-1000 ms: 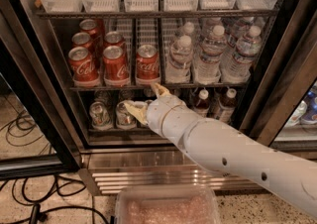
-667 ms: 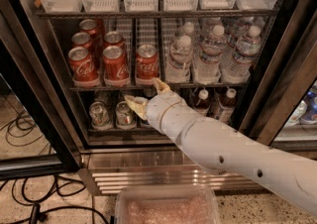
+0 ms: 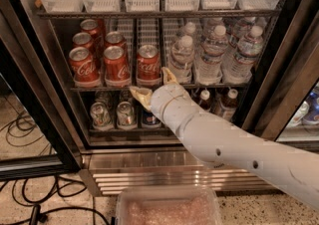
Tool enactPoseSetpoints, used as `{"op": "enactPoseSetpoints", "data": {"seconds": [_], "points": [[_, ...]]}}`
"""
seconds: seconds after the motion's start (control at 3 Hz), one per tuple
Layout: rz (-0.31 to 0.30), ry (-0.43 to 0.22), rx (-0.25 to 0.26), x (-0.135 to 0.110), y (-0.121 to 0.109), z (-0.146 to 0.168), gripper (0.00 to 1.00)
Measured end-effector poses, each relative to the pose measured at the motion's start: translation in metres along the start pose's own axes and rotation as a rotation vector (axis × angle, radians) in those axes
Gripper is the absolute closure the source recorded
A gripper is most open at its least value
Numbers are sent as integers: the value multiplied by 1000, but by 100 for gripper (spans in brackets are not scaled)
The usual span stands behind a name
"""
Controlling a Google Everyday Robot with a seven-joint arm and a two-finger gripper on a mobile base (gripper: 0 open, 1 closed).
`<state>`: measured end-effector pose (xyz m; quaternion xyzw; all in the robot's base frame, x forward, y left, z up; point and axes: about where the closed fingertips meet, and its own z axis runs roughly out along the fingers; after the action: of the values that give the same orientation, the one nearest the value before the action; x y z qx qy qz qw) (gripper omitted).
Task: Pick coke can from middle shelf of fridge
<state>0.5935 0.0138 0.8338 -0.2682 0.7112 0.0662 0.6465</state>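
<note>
Right now the end effector [image 3: 155,85] is hovering at the front edge of the middle-shelf desk [image 3: 107,88] inside the fridge [image 3: 144,178]. Its two tan fingers [image 3: 141,95] are standing wide apart and holding nothing. One finger is pointing left along the desk's front edge. The other is pointing up, its tip just to the right of the nearest coke can [image 3: 148,62]; whether they are touching cannot be told. That can is standing upright at the front edge, near the desk's middle, in the third lane from the left edge. Several more Coke cans [image 3: 115,63] are standing in the two lanes toward the left edge, and water bottles [image 3: 214,50] are filling the right half. The white arm [image 3: 234,149] is reaching in from the lower right. Below, smaller cans [image 3: 125,114] and brown bottles [image 3: 227,102] are sitting on the bottom rack.
</note>
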Motion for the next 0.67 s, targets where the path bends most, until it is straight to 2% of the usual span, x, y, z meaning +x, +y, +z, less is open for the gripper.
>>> {"op": "enactPoseSetpoints", "data": {"seconds": [0.67], "points": [[-15, -22, 66, -5, -18, 22, 36]]}}
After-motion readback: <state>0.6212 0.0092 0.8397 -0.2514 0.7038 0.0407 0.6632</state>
